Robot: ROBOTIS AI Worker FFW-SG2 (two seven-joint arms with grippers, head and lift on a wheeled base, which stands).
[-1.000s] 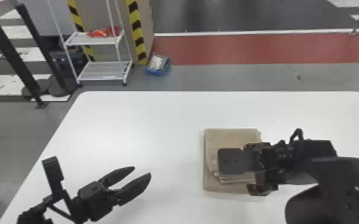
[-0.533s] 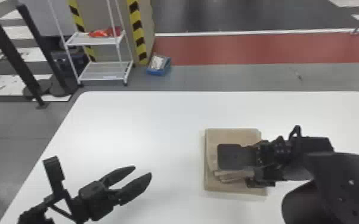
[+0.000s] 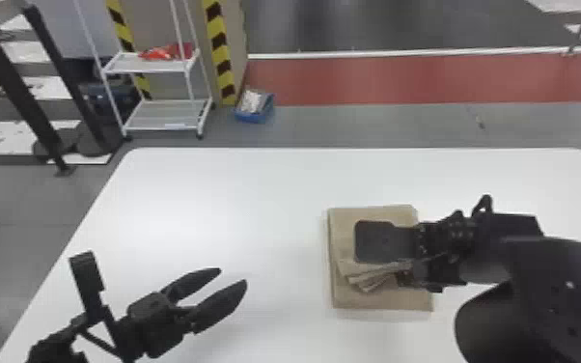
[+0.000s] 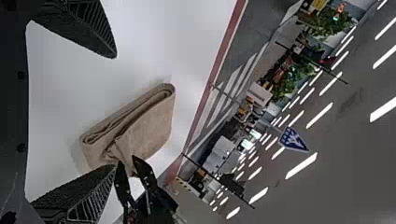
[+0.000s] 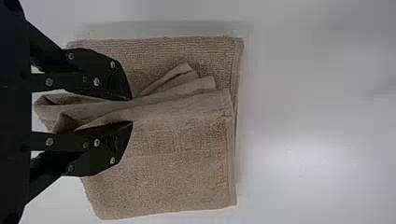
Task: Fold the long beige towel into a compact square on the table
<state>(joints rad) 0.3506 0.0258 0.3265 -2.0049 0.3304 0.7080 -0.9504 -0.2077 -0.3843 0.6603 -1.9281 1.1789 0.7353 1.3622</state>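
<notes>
The beige towel lies folded into a thick, roughly square stack right of the table's middle. Over it is my right gripper. In the right wrist view, a bunched ridge of the top layer is pinched by my right gripper, and loose pleats fan out past the fingertips across the towel. My left gripper stays parked above the table's near left part, fingers apart with nothing held. The left wrist view has my left gripper open, with the towel farther off.
The white table spreads around the towel, its far edge well behind it. On the floor beyond are a white wire shelf, a blue bin and black posts at the left.
My right gripper has shifted toward the table's far edge, drawing the pinched top layer with it, and more of the bottom layer shows on the near side. The left arm has kept still.
</notes>
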